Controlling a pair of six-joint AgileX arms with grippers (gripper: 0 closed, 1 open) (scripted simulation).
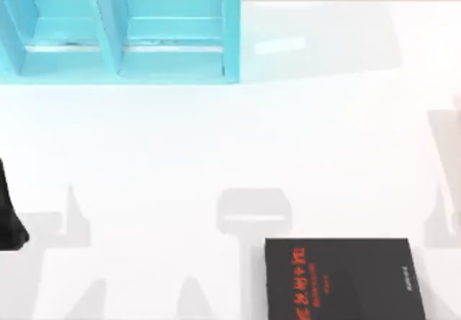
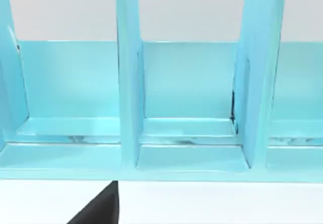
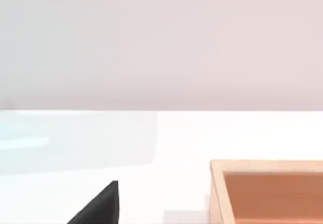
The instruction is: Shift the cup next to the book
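Top camera looks down; left wrist faces shelf [image 2: 192, 108] closely, perhaps level.

From my station the left arm [image 1: 9, 215] read as plain matte black with a rounded end, and each wrist view caught a black wedge-shaped fingertip [image 2: 101, 206], unmarked.

The shelf unit [image 1: 119, 28] stands at the tabletop's [image 1: 216, 140] far left. The book [image 1: 344, 280] lies flat at the near edge, right of centre, well apart from it. A tray [image 3: 267, 191], perhaps a box, rests on the tabletop.
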